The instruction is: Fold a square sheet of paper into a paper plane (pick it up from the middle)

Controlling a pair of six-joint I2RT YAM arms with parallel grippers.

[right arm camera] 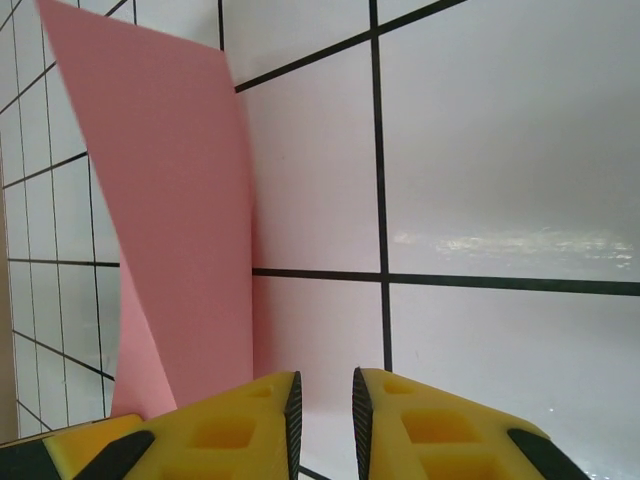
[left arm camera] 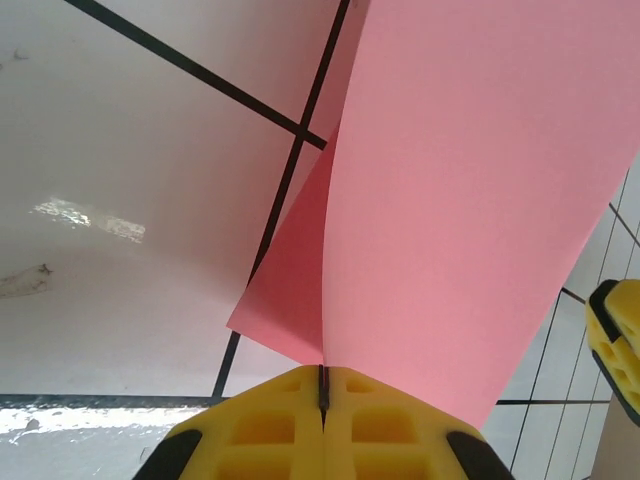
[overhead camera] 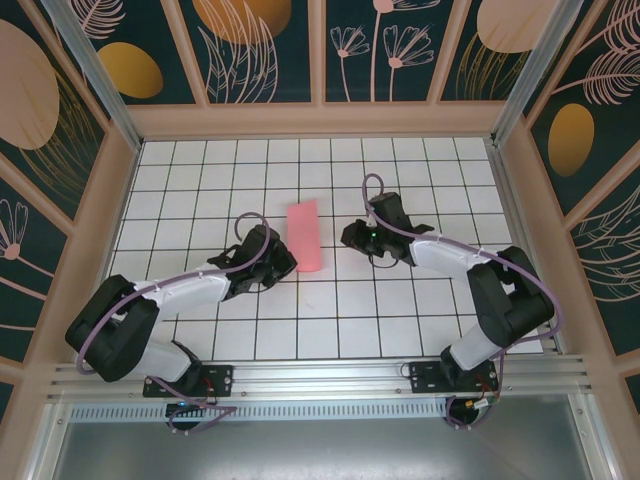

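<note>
From above, the paper lies folded into a narrow strip near the middle of the gridded table, between the 2 grippers. The left gripper is at its near left corner and the right gripper is just beside its right edge. The left wrist view adds what the top hides. The left gripper has its yellow fingers pressed together on the paper, 1 layer rising steeply from the seam and 1 lying lower. The right wrist view shows the right gripper with a narrow gap between its fingers, holding nothing, and the paper standing tilted to its left.
</note>
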